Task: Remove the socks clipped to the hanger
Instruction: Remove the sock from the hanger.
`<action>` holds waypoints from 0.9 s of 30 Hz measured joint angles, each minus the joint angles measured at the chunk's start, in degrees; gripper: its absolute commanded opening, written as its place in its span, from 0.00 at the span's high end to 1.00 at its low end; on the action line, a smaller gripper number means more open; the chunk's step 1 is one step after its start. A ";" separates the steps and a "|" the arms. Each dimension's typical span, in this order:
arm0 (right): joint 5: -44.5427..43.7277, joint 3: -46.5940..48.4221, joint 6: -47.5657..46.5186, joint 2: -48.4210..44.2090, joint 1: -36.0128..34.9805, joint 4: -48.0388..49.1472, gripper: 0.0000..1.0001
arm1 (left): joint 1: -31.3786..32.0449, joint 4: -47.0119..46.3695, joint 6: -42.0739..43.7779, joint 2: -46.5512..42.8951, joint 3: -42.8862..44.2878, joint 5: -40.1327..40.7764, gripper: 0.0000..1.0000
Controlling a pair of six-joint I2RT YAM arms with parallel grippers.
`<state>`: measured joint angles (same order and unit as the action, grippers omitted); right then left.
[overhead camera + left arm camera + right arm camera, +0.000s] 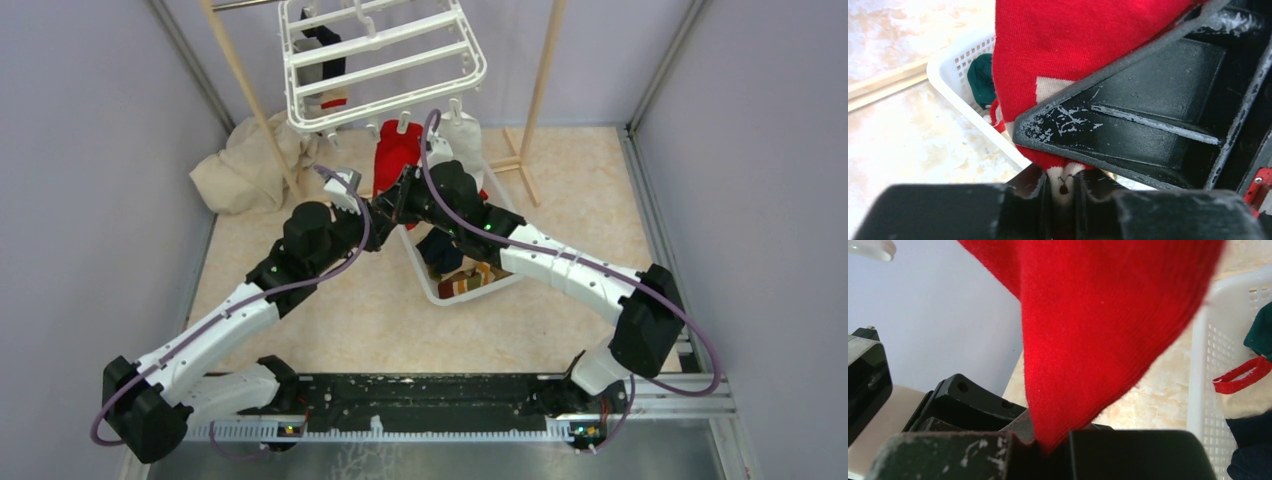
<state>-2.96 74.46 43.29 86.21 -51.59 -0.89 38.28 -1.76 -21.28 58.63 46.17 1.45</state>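
Grips the red knit sock (395, 150), hanging from a clip (404, 124) on the near edge of the white plastic barred hanger (400, 40), with the left gripper (1063, 187) closed on its white patterned toe and the right gripper (1048, 440) clamped on the red fabric higher up, seemingly to tug it free. Holds it beside the white perforated plastic basket (417, 268), with a dark navy sock (440, 250) inside, likely for an easy drop. Works over a beige marbled table (340, 320), with a crumpled cream cloth (240, 170) at its far left corner, wooden poles (240, 80) and grey walls (90, 150) around.
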 measured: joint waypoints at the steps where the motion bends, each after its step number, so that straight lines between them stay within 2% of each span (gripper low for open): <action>1: 0.02 0.00 0.00 0.00 0.00 -0.02 1.00 | 0.00 0.00 0.04 0.00 0.02 -0.09 0.97; 3: 0.04 0.00 0.00 0.00 0.00 -0.02 1.00 | 0.11 -0.04 0.17 0.02 0.09 -0.22 0.91; 5: 0.02 0.00 -0.07 0.00 0.00 -0.07 0.99 | 0.13 -0.02 0.13 0.17 0.15 -0.46 0.90; 7: -0.04 0.00 -0.22 -0.07 0.00 -0.50 0.89 | 0.13 0.07 0.07 0.68 0.48 -1.27 0.93; 8: -0.22 0.00 -0.33 -0.20 0.02 -0.98 0.76 | 0.13 0.11 -0.02 1.03 0.63 -2.05 0.94; 9: -0.39 0.00 -0.63 -0.37 0.02 -1.46 0.71 | 0.13 0.09 -0.11 1.33 0.72 -2.71 0.94; 14: -2.03 0.00 -2.93 -2.75 0.00 -5.57 0.49 | 0.09 0.17 -0.74 2.56 0.79 -7.10 0.94; 17: -3.15 -0.11 -5.14 -5.25 -0.04 -8.24 0.41 | 0.02 -0.02 -1.09 2.89 0.98 -9.33 0.94; 22: -4.98 -0.20 -9.31 -10.49 0.02 -11.69 0.36 | -1.60 -0.02 -1.55 3.61 1.31 -13.42 0.93; 27: -5.11 -0.50 -12.26 -14.80 1.25 -12.24 0.36 | -6.91 -1.03 -2.78 5.05 1.70 -20.00 0.93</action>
<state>-8.08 73.95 31.03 71.42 -50.35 -13.13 31.38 -2.79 -24.05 63.68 47.88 -18.55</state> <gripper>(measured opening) 0.643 0.101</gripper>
